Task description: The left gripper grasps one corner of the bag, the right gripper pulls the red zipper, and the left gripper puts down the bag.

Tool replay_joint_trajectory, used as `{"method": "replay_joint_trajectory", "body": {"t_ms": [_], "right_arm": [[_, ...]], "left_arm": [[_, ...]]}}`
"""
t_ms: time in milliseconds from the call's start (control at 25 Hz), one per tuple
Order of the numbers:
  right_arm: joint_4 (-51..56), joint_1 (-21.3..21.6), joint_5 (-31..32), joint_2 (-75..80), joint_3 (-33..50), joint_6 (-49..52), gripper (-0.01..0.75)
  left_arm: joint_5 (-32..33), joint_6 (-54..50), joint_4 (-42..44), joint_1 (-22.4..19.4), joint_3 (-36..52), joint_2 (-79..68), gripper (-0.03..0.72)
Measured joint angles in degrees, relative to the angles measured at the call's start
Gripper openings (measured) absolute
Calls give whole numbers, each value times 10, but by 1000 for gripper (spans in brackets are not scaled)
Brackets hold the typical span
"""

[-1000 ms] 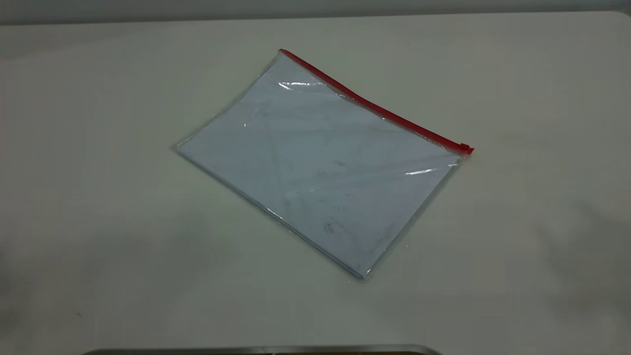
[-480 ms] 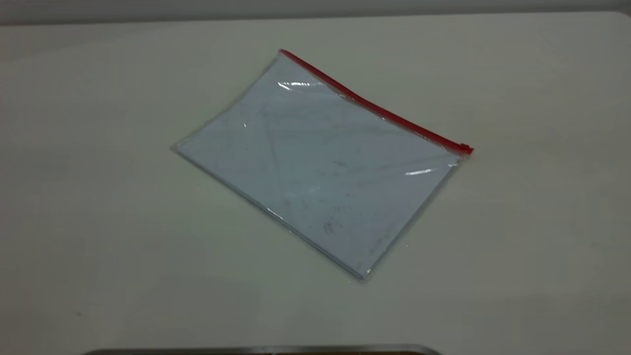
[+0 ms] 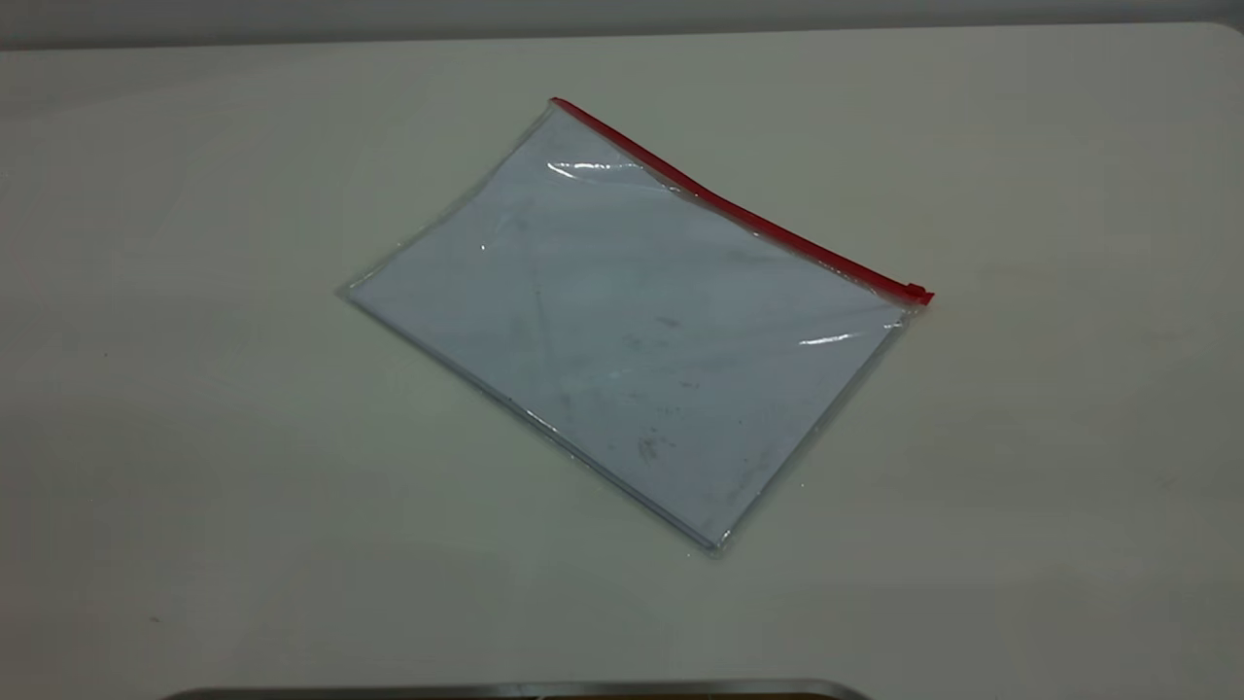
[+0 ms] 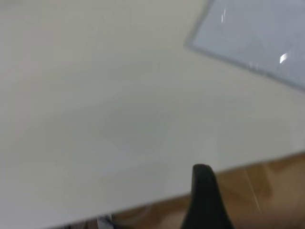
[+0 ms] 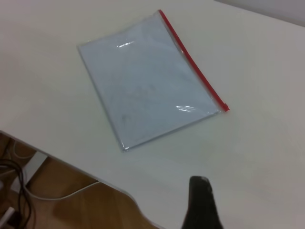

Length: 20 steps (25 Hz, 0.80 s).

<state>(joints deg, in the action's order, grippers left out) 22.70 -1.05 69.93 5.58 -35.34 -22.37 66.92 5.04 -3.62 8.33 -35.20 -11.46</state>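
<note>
The bag (image 3: 632, 321) lies flat on the pale table (image 3: 194, 437), clear with white paper inside. The red zipper (image 3: 739, 209) runs along its far long edge, with the slider tab (image 3: 915, 291) at the right-hand corner. The other red-tipped corner (image 3: 556, 101) is at the far left. No gripper shows in the exterior view. In the left wrist view the dark tip of my left gripper (image 4: 202, 172) hangs over the table's edge, far from the bag (image 4: 257, 33). In the right wrist view the tip of my right gripper (image 5: 200, 185) is above the table, short of the bag (image 5: 147, 81) and its zipper (image 5: 193, 62).
A metal-rimmed edge (image 3: 515, 690) shows at the bottom of the exterior view. Wooden floor (image 4: 267, 191) lies beyond the table's edge, with cables (image 5: 14, 191) on it in the right wrist view.
The bag has not moved. The dark shadows at the left and right sides of the table have faded.
</note>
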Motion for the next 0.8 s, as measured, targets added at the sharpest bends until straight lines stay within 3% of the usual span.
{"method": "replay_joint_trajectory", "body": {"t_ms": [240,440,800], "right_arm": [[-5,0,-31,-64,69,-13,578],[-23,0,-32,-65,72,-13,578],[-26,0,-32,-65,77,-13,578]], "left_arm": [[-3,0,0,0,52,0,588],[-35,0,0,0,61,0,588],[-29,-1,5,0,73,0,588]]}}
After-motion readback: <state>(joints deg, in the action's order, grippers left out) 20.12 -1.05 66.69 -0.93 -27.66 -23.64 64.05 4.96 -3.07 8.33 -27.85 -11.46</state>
